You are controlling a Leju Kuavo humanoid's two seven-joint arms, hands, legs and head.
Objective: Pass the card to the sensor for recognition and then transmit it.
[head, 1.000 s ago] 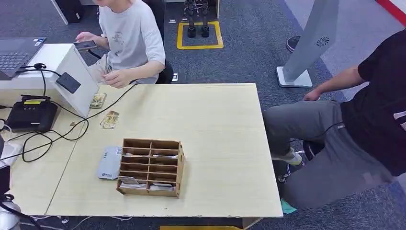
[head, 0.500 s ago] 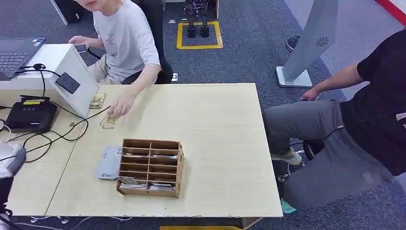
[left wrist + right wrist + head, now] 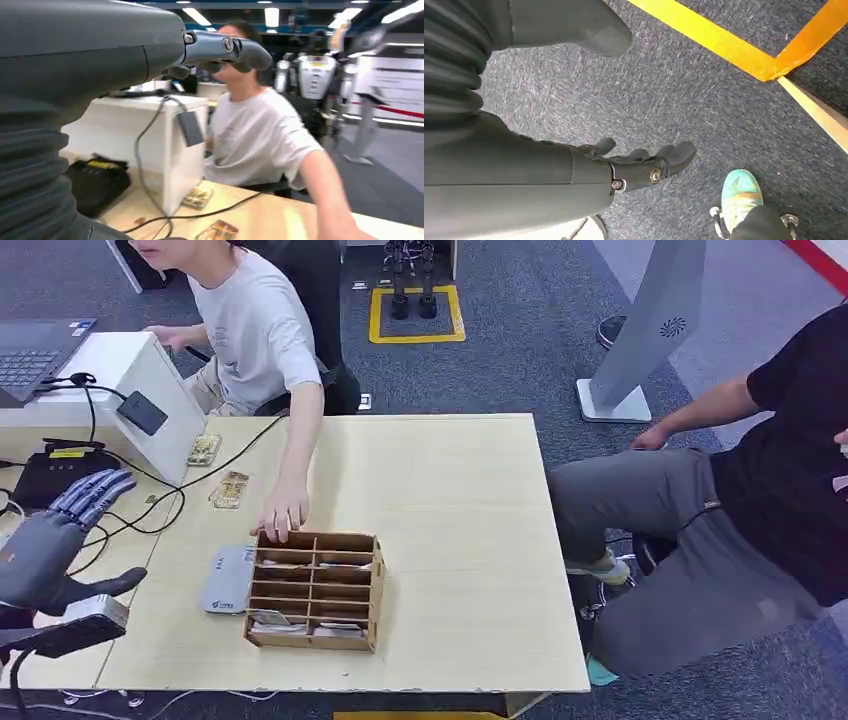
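Pale wood-grain table (image 3: 450, 520); light brown wooden organiser (image 3: 315, 589); grey reader (image 3: 226, 580) beside it. White box (image 3: 140, 370) w/ black sensor (image 3: 142, 412), black cables. Gold-patterned cards (image 3: 229, 489). Dark grey left hand (image 3: 45, 545), bluish fingers (image 3: 95, 492). Grey carpet (image 3: 704, 100) w/ yellow tape lines; teal shoe (image 3: 739, 197).

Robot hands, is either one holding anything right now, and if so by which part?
Nothing is held. The left hand is raised beside the table with its fingers spread and empty. The right hand hangs over the carpet, also empty.
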